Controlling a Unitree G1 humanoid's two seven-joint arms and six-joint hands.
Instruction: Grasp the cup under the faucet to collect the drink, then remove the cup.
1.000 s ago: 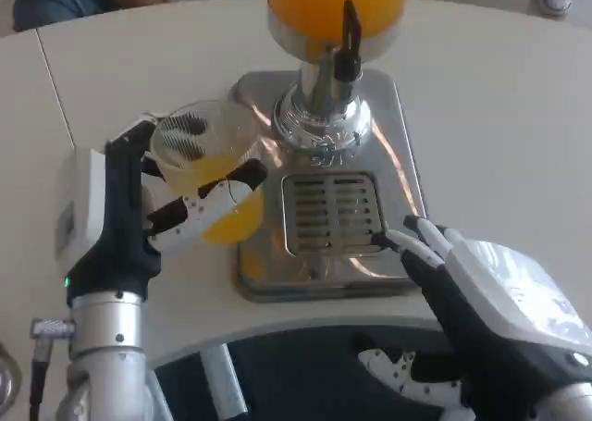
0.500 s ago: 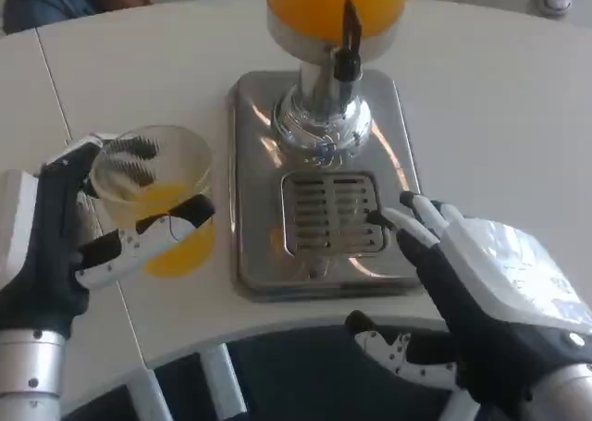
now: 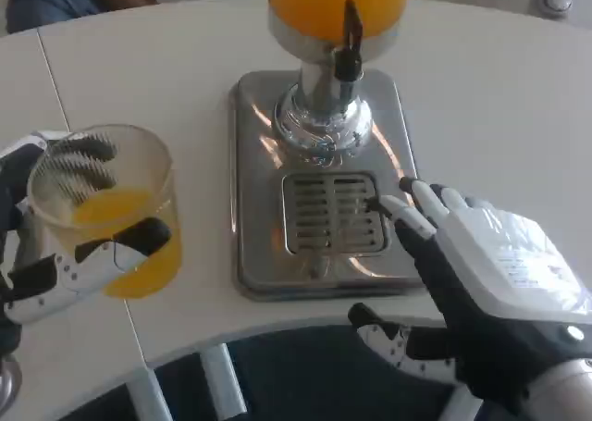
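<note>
Withdrawal is what the last second shows: the clear plastic cup (image 3: 104, 208), partly filled with orange drink, sat just beside the chrome pedestal of the dispenser a second ago and now hangs well to the left of the shiny steel drip tray (image 3: 250, 208), over the bare white surface (image 3: 518, 116) near the picture's left edge. The left hand (image 3: 37, 254) carries it, its black-and-white fingers (image 3: 92, 264) wrapped round the cup's wall, one across the front and others visible through the plastic behind. The cup looks upright, the liquid level. The right hand (image 3: 472, 273) has stayed at the tray's right edge, fingertips near the slotted grate (image 3: 331, 213), its fingers spread and gripping nothing. The black lever tap (image 3: 349, 37) under the orange-filled tank (image 3: 338, 0) stands up with no stream below it. Judged against the task, collection looks finished and removal is nearly done; what seems left is setting the cup down on the surface and letting go, gently, since a tilt would spill the drink.
</note>
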